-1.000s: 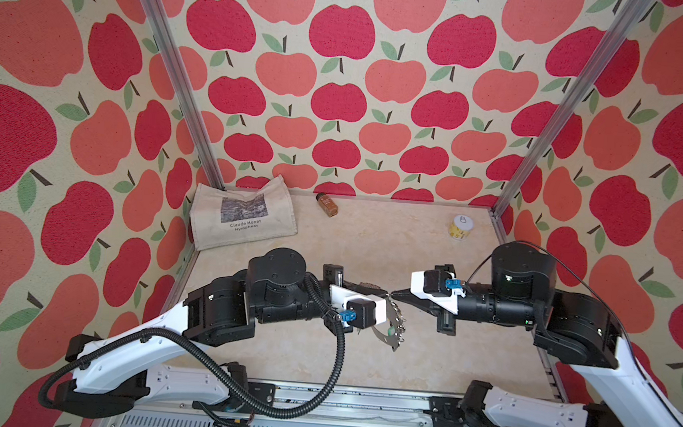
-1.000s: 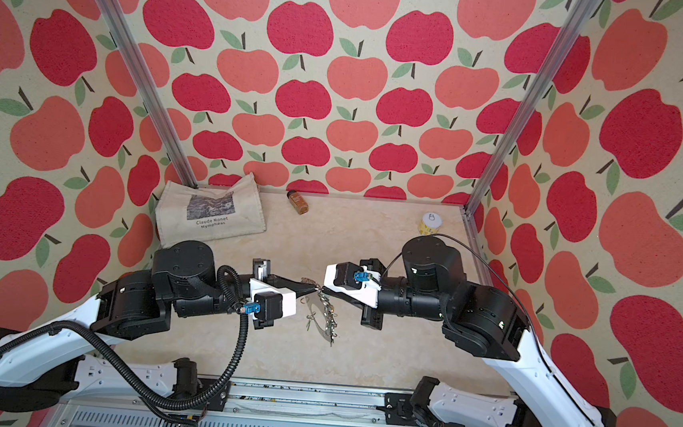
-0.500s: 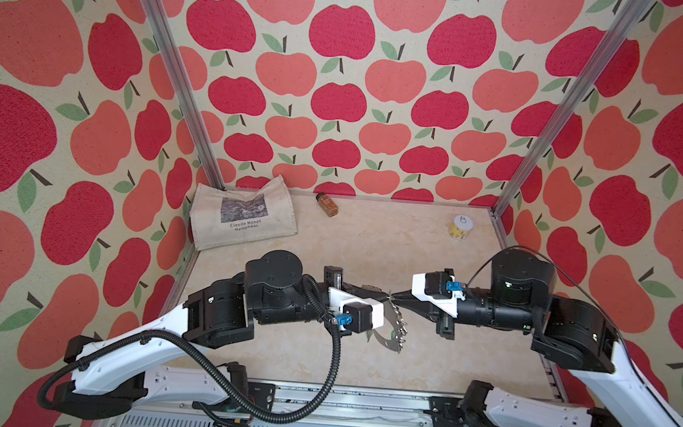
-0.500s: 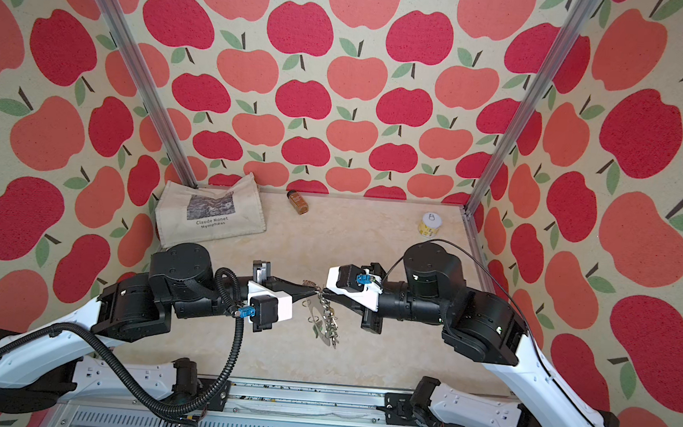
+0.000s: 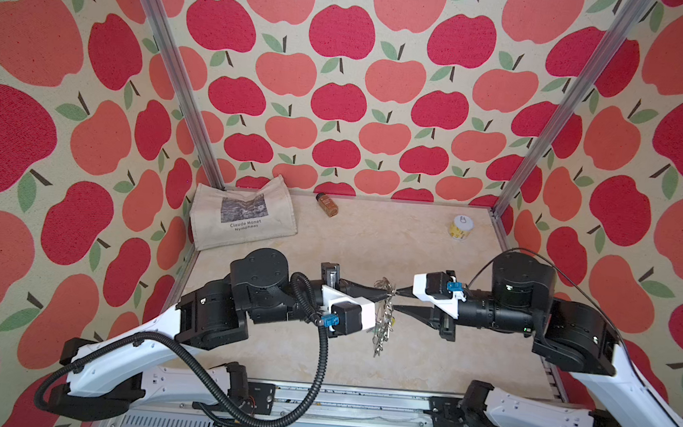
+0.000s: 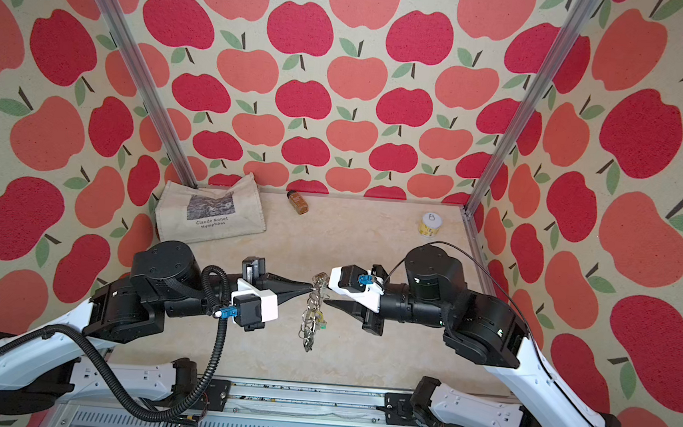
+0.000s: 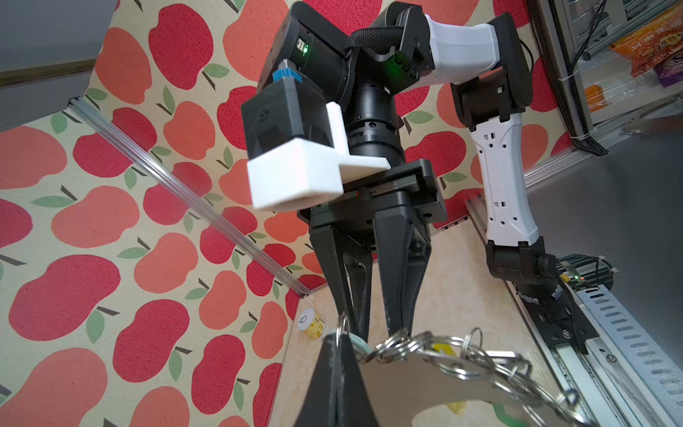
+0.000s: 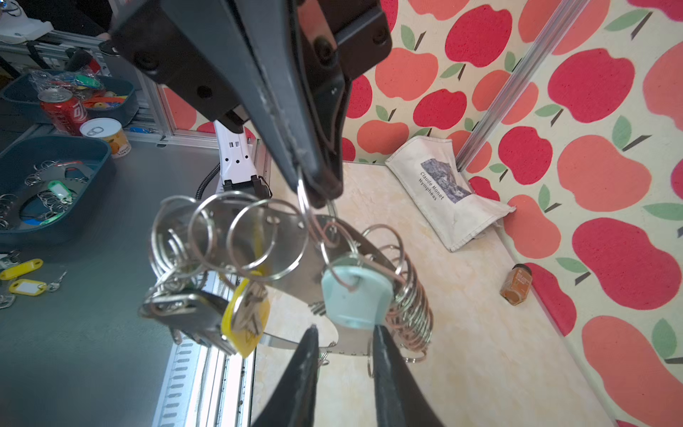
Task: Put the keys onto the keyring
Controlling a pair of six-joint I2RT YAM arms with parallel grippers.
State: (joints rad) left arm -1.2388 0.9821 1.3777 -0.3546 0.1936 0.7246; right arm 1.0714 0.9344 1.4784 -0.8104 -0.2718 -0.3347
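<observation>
The pale beige marbled tabletop [image 5: 370,246] carries three things along its far edge: a cream canvas tote bag [image 5: 243,219] slumped in the back-left corner, a small brown glass jar [image 5: 327,205] lying on its side, and a small yellow tin [image 5: 461,227] standing upright near the back-right corner.

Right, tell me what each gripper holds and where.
Left gripper pinches the keyring by a split ring on its edge. Right gripper is open, holding nothing; the keys hang on the keyring.

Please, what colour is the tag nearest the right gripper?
The tag is pale mint; right wrist view.
</observation>
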